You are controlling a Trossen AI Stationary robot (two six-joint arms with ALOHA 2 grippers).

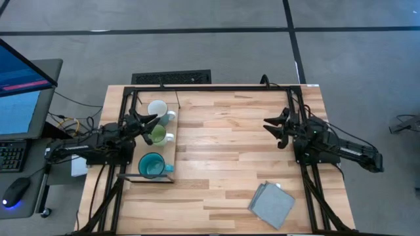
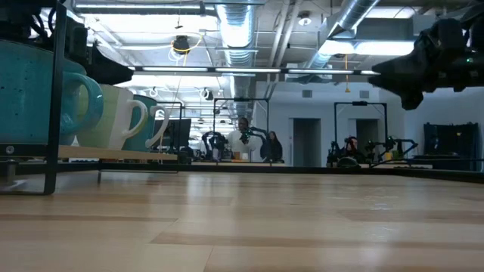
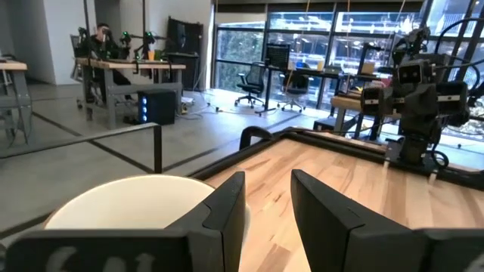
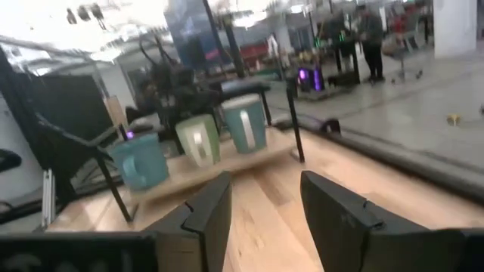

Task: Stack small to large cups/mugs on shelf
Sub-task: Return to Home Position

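Three mugs stand upright in a row on the shelf (image 1: 169,152) at the table's left: a white mug (image 1: 157,108) farthest back, a light-green mug (image 1: 159,134) in the middle, a teal mug (image 1: 152,165) nearest. Each rests on its base, none inside another. My left gripper (image 1: 148,122) hovers open and level above the shelf, between the white and green mugs; the white mug's rim (image 3: 128,198) shows just beside its fingers (image 3: 227,208). My right gripper (image 1: 276,127) is open at the table's right side, pointing level toward the mugs (image 4: 198,138), with nothing between its fingers.
A grey folded cloth (image 1: 272,204) lies near the table's front right corner. Black frame rails (image 1: 216,87) run along the far edge and both sides. Bare planks (image 1: 223,151) lie between the arms. A monitor and keyboard (image 1: 13,154) stand off the table's left.
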